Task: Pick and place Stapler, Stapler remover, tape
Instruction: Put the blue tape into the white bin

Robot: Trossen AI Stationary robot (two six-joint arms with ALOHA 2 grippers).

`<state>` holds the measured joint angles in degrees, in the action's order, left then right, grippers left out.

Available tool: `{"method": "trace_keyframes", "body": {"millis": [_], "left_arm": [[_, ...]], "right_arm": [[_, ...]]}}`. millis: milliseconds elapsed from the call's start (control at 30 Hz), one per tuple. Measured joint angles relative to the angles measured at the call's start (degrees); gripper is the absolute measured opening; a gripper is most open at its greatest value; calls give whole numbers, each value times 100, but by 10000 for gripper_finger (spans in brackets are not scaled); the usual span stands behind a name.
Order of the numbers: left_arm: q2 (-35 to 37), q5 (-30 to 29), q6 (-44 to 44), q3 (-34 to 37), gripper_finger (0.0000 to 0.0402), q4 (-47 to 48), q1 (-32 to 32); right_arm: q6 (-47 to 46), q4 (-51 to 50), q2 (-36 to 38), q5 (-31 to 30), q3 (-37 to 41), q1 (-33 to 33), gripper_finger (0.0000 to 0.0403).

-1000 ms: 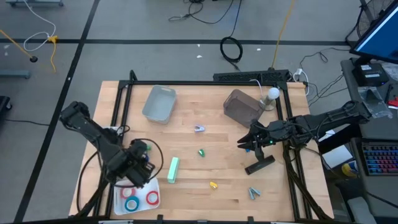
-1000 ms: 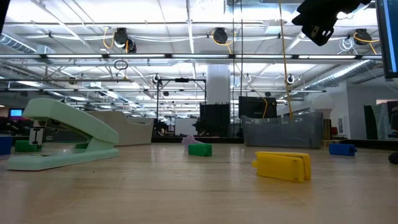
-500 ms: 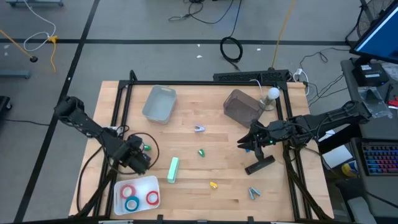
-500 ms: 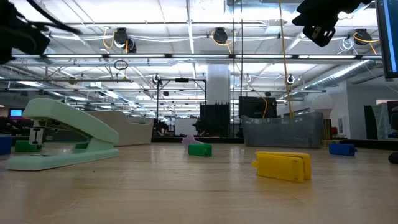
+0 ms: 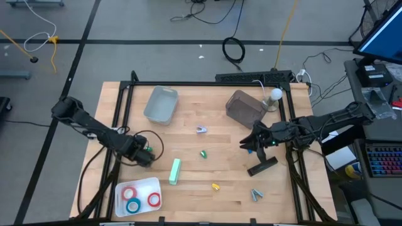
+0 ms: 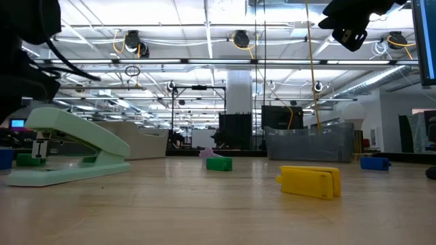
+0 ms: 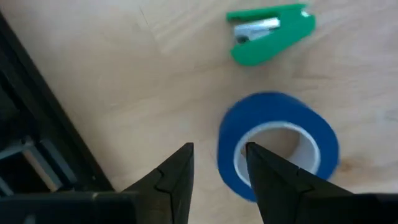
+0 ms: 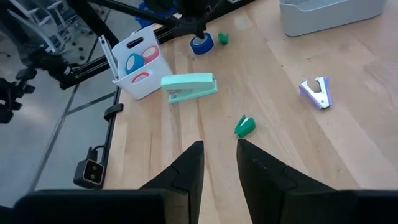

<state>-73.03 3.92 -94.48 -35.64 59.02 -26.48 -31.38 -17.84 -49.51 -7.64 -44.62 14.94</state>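
Observation:
A blue tape roll with a white core (image 7: 280, 146) lies flat on the wood table near the left edge, and it also shows in the right wrist view (image 8: 202, 43). A small green stapler (image 7: 270, 31) lies just beyond it. My left gripper (image 7: 217, 168) is open, low over the roll: one finger (image 7: 267, 180) stands over the core, the other outside the roll's rim. Three more tape rolls, two red and one blue, lie in a white bin (image 5: 138, 194). A mint stapler (image 5: 174, 171) lies beside the bin. My right gripper (image 5: 248, 144) is open and empty above the table's right side. My left gripper comes at the blue tape roll from above. One finger (image 7: 267, 180) shows in front of the roll's white core (image 7: 292, 134). I cannot tell whether it touches the roll, which lies flat on the table.
A purple staple remover (image 5: 201, 129), a small green stapler (image 5: 203, 153), a yellow piece (image 5: 215, 186), a black stapler (image 5: 262, 166) and a grey piece (image 5: 255, 194) lie about the table. A grey tray (image 5: 161, 103) and a dark bin (image 5: 244, 108) stand at the far side.
My left gripper has gone from above the white bin toward the table's far edge and down, and now stands over the blue tape roll on the table.

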Motion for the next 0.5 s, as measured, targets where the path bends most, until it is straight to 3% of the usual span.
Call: {"method": "trace_keyframes", "body": {"millis": [500], "left_arm": [[2,99,577,464,147,-771,300]], "right_arm": [[-117,2,2,-287,0,0,89]]}}
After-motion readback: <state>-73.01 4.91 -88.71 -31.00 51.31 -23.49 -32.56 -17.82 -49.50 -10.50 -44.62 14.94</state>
